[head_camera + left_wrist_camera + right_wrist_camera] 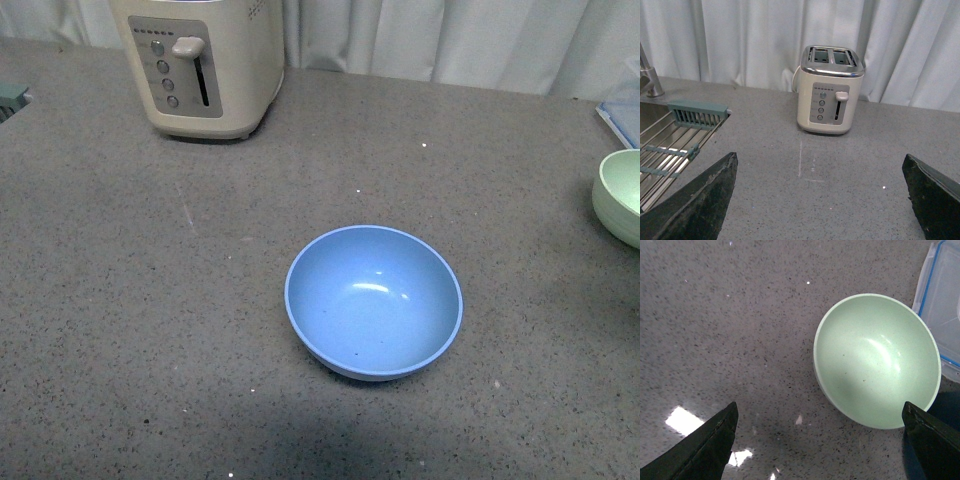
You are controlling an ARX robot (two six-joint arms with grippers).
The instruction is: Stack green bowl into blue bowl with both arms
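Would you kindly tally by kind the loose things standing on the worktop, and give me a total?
Bowls: 2, the blue bowl and the green bowl
Toasters: 1, the cream toaster
Clear boxes with blue trim: 1, the clear box, only partly in view
Total: 4

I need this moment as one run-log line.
pale green round plastic bowl: unstacked | light blue round plastic bowl: empty | left pincer: open | right pincer: open
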